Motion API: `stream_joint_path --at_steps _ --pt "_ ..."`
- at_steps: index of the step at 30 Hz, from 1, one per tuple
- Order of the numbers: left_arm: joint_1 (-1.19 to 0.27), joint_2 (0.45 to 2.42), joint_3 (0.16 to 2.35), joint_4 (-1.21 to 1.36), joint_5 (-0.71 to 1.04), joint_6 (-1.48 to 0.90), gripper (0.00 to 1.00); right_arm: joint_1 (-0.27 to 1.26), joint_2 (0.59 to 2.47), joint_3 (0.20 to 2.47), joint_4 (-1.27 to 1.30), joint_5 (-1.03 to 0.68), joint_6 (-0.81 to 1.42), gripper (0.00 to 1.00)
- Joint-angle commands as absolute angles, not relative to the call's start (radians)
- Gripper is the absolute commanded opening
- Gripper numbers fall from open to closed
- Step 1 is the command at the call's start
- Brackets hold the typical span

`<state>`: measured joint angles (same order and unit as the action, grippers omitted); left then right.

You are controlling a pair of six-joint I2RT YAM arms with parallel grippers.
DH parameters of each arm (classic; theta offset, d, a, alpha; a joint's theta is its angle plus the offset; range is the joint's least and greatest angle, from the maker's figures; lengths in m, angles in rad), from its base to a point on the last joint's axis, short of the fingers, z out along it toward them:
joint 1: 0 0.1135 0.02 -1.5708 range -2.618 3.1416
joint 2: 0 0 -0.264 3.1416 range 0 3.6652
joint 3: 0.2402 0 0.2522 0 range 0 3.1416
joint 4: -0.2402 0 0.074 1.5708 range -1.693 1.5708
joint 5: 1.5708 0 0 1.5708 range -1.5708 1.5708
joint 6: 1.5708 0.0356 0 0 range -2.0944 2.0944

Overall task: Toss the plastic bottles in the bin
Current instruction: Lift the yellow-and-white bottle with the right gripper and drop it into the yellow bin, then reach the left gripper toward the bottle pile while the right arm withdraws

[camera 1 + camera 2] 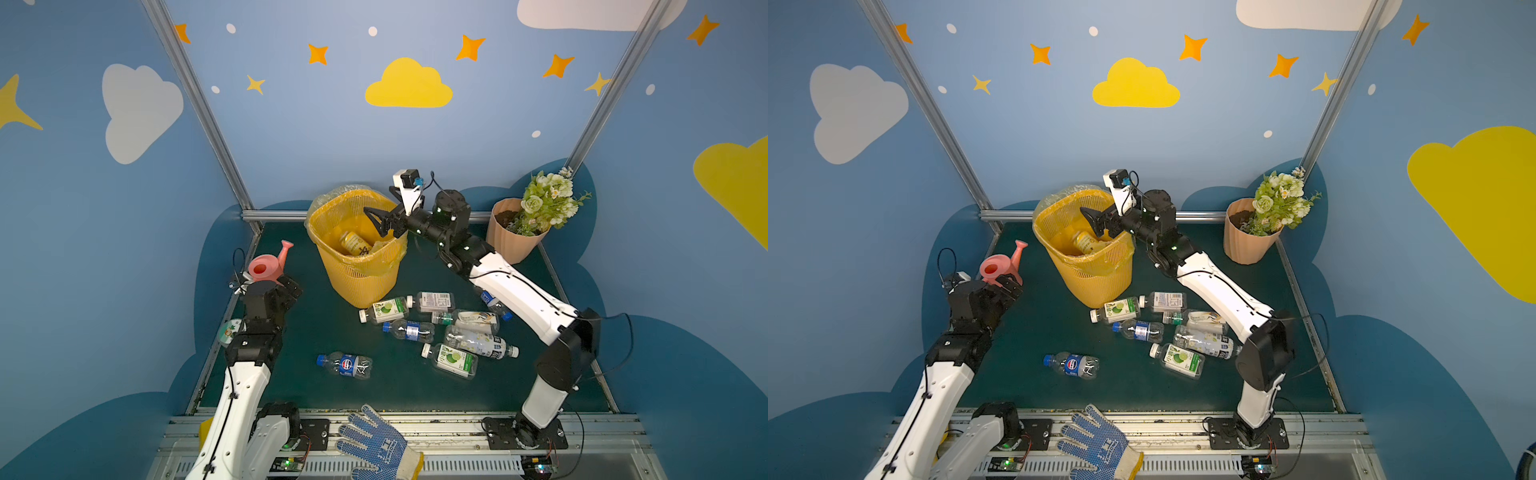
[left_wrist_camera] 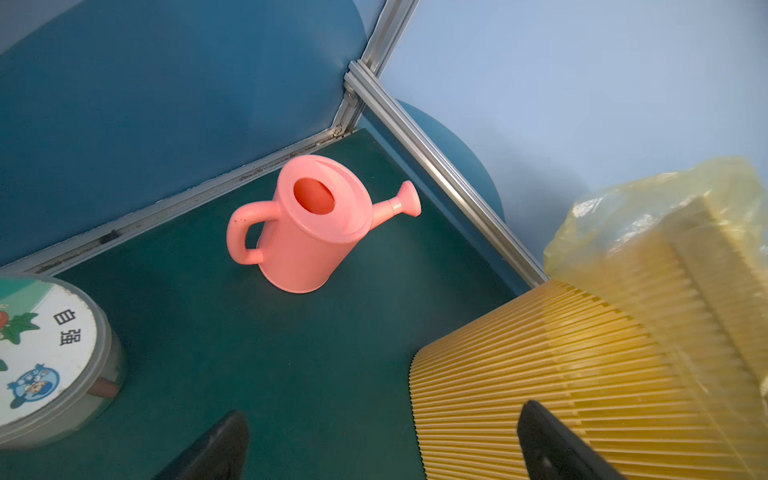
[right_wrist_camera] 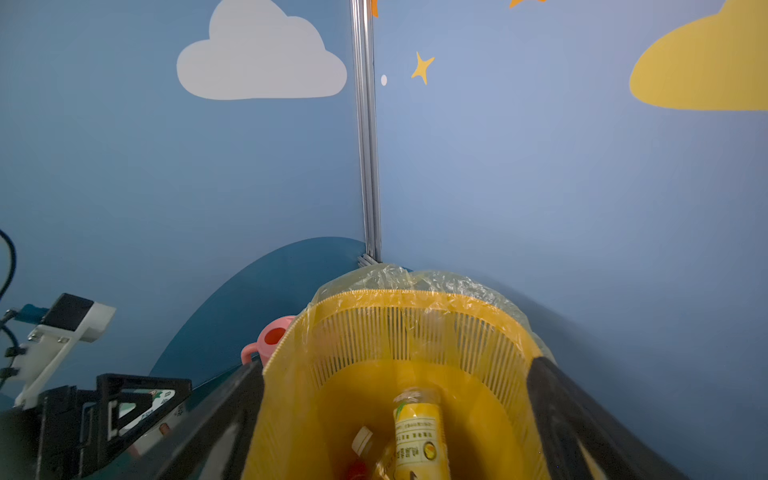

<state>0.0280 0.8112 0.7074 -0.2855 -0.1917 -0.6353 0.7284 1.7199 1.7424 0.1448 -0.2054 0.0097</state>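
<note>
While my right gripper [image 1: 377, 223] hangs spread wide over the bin [image 1: 361, 278], a yellow bottle [image 1: 354, 243] lies inside; other bottles [image 1: 409, 331] litter the tabletop [image 1: 299, 332] beside it. My left gripper [image 2: 386, 446] also has its jaws apart.

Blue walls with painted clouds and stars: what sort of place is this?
Probably a robot training booth dressed as a nursery: painted blue panel walls in a bare aluminium frame, two white-and-black robot arms bolted to a metal rail.

Left arm [image 1: 245, 382], right arm [image 1: 519, 295]: jaws apart
</note>
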Motion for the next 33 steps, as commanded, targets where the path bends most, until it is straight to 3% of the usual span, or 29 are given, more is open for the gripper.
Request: stream_joint_path --at_steps 1,10,18,25,33 --pt "0.001 0.793 0.738 -0.293 -0.221 -0.571 1.0 0.725 1.485 1.699 0.185 -0.141 -0.063 0.97" --pt "-0.331 0.721 0.766 -0.164 -0.488 -0.324 1.0 0.691 1.069 1.205 0.147 0.138 -0.151 0.97" --pt "-0.639 0.827 0.801 0.013 -0.612 -0.032 1.0 0.501 0.809 0.766 0.047 0.283 0.144 0.97" --pt "-0.87 1.022 0.871 0.092 -0.526 0.225 1.0 0.281 0.65 0.533 -0.037 0.272 0.354 0.97" --pt "-1.028 1.264 0.971 -0.009 -0.208 0.402 1.0 0.009 0.601 0.442 -0.112 0.085 0.487 0.97"
